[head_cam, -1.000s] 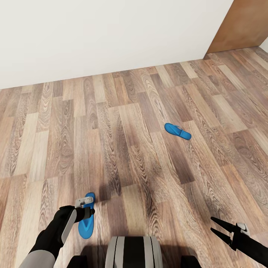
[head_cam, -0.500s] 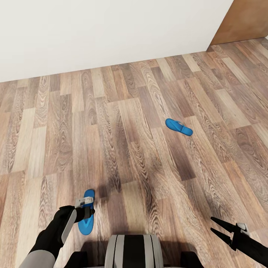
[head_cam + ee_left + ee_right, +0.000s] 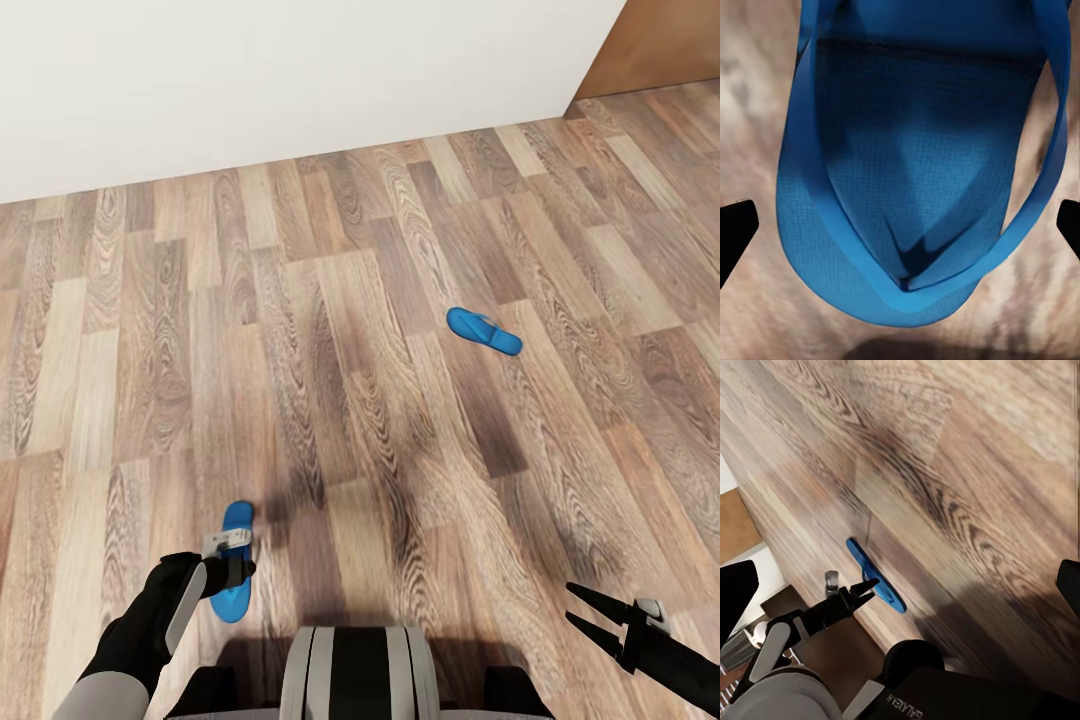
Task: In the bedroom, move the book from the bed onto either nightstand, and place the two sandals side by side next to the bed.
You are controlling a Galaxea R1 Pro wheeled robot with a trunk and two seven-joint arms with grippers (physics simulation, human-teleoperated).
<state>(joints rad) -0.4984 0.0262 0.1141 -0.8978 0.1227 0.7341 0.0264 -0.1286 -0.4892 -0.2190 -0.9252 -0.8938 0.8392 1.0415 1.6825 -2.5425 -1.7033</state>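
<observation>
Head view slid; your left claw (image 3: 232, 563), spread, stayed directly above the near sandal (image 3: 234, 576), not yet gripped.

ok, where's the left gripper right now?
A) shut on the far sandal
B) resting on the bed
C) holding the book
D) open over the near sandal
D: the left gripper hangs above the near sandal, and the left wrist view shows its fingertips spread either side of the sandal, not touching it.
</observation>
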